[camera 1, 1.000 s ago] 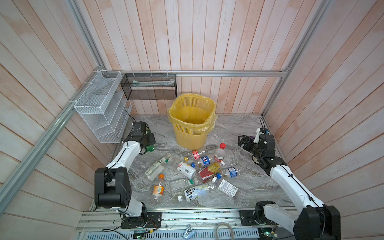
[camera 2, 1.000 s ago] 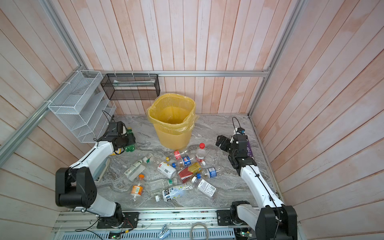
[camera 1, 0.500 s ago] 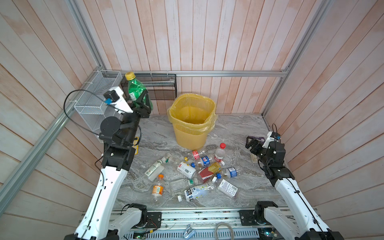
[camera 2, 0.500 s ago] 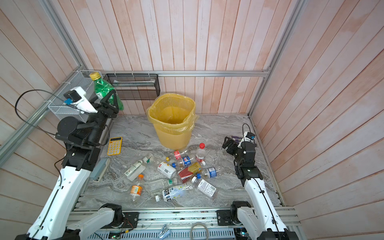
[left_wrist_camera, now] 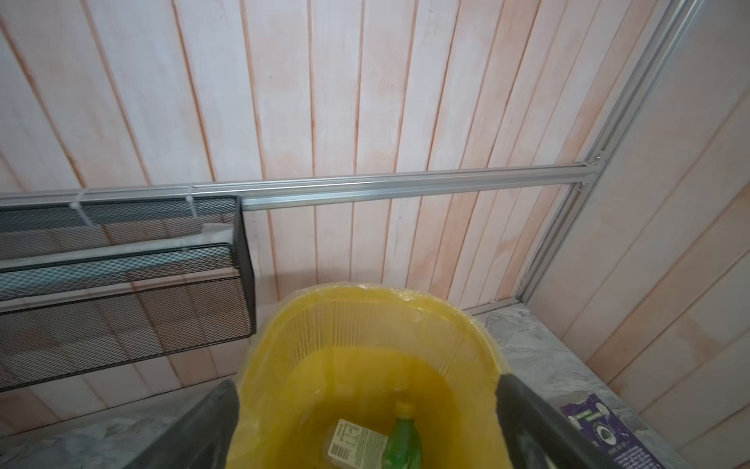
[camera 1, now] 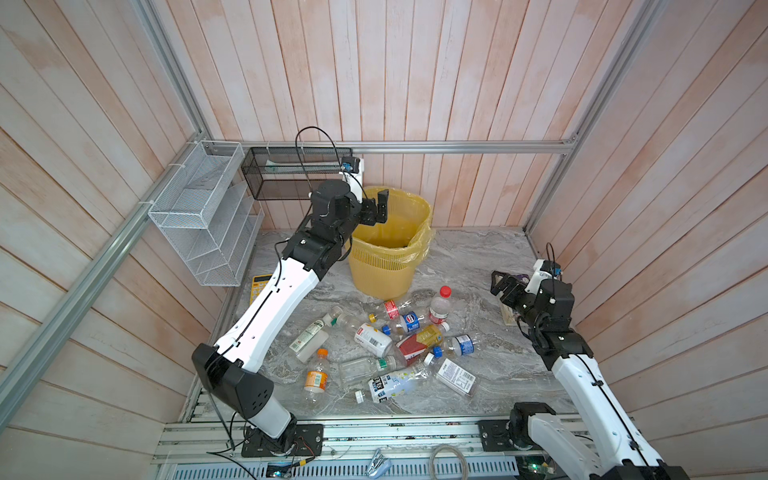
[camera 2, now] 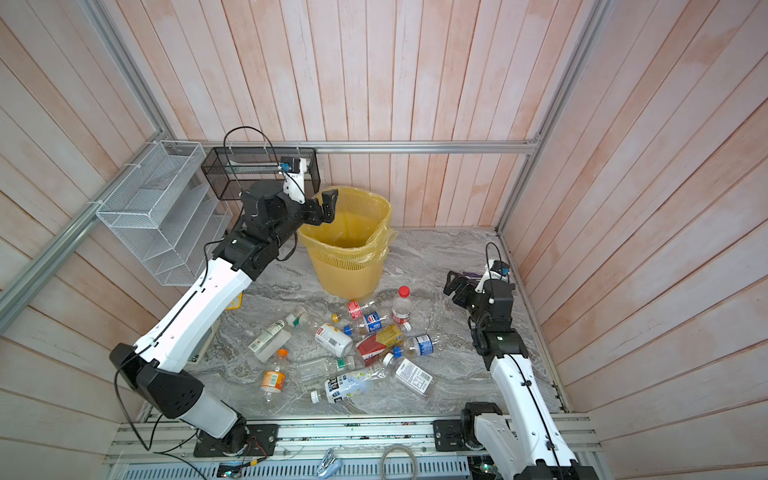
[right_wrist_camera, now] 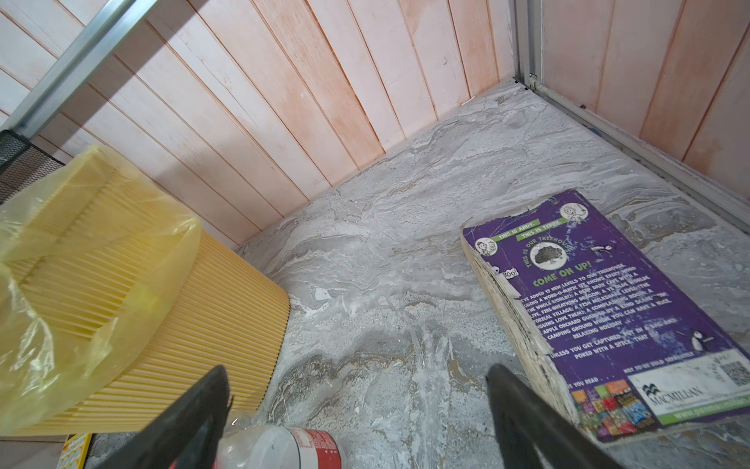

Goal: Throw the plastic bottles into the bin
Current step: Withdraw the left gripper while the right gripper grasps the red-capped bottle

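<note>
Yellow bin point(camera 1: 386, 270) at twelve o'clock holds a green bottle point(left_wrist_camera: 402, 446); left gripper point(camera 1: 379, 208) hovers above its rim, jaws wide; right gripper point(camera 1: 500, 286) at three o'clock, jaws wide.

Green bottle point(left_wrist_camera: 401, 444) in bin point(left_wrist_camera: 385, 337), bottles point(camera 1: 374, 338) strewn beside

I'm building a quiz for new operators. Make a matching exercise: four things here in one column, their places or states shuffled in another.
1 green bottle
2 purple book
3 red-capped bottle
4 left gripper

A standing upright
B open, over the bin
C lying inside the bin
D flat near the right gripper

Pairs: 1-C, 2-D, 3-A, 4-B
</note>
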You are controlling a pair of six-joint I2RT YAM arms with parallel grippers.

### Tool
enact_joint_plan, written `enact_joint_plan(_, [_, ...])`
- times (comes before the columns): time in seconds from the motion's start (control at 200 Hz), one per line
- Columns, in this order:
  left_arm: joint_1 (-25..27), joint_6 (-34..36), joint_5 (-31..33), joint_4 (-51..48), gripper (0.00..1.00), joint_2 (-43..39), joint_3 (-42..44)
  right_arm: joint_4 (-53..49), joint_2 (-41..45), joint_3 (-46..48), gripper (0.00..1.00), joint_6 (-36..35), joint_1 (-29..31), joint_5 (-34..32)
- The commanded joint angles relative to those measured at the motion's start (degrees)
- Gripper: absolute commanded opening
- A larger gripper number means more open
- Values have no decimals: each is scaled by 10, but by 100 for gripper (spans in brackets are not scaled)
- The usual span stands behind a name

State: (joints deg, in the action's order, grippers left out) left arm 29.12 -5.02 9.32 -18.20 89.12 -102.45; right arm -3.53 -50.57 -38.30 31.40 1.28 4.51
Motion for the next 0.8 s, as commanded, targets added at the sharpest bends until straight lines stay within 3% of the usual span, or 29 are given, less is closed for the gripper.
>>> enact_joint_plan(0.0, [-1,16,40,28,100,-71,24,-15,3,-22,99,-2,-3,24])
enact_joint_plan(0.165, [-1,10,53,38,100,-113,106,-15,-21,-36,94,-5,10,73])
enact_joint_plan(0.21, [-2,-19,60,41,100,-128,137,-20,-28,-40,93,-11,26,72])
enact_joint_plan(0.37, [-9,-71,101,65,100,-209,274,-62,-78,-75,92,-41,147,-17])
enact_joint_plan(0.45, [-40,-122,106,51,100,-250,325,-77,-115,-97,92,-48,204,-52])
enact_joint_plan(0.61, [-141,-207,55,19,100,-324,403,-109,-176,-130,86,-55,286,-114])
enact_joint_plan(0.795, [-200,-231,24,-6,100,-354,459,-134,-233,-161,67,-62,323,-144])
